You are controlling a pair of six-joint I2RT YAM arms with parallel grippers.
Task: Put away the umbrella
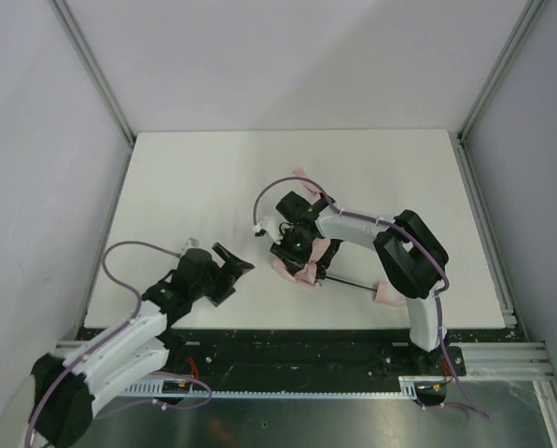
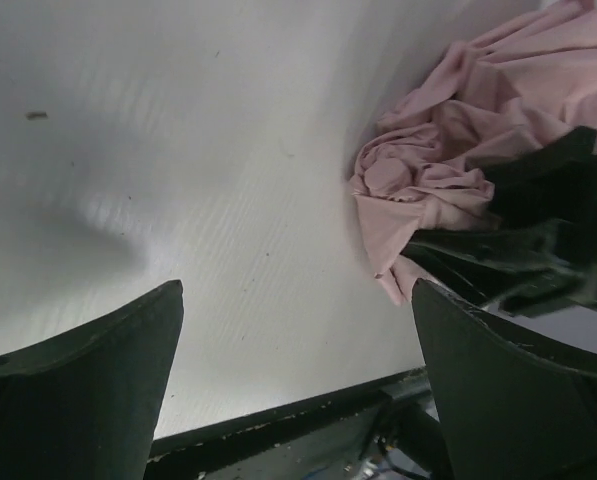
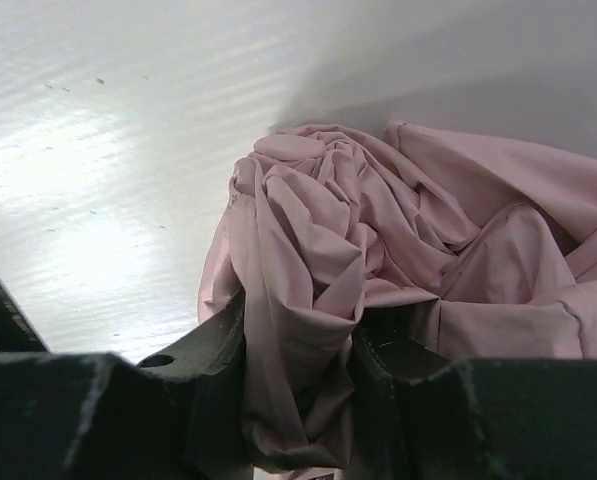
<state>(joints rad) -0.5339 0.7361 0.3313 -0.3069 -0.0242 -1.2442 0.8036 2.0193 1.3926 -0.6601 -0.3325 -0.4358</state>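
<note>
I read right gripper (image 3: 296,400) pinched on umbrella (image 3: 398,230) fabric near the table (image 1: 203,177) front edge; left gripper (image 1: 235,265) spread wide, holding nothing, near the cloth

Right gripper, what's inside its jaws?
A bunched fold of pink umbrella fabric, pinched in the right gripper. Whether the black shaft runs inside that fold is hidden by cloth.

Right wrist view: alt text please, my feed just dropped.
The right end effector is shut on a bunched fold of the pink umbrella. The rest of the crumpled fabric lies beyond it on the white table.
</note>
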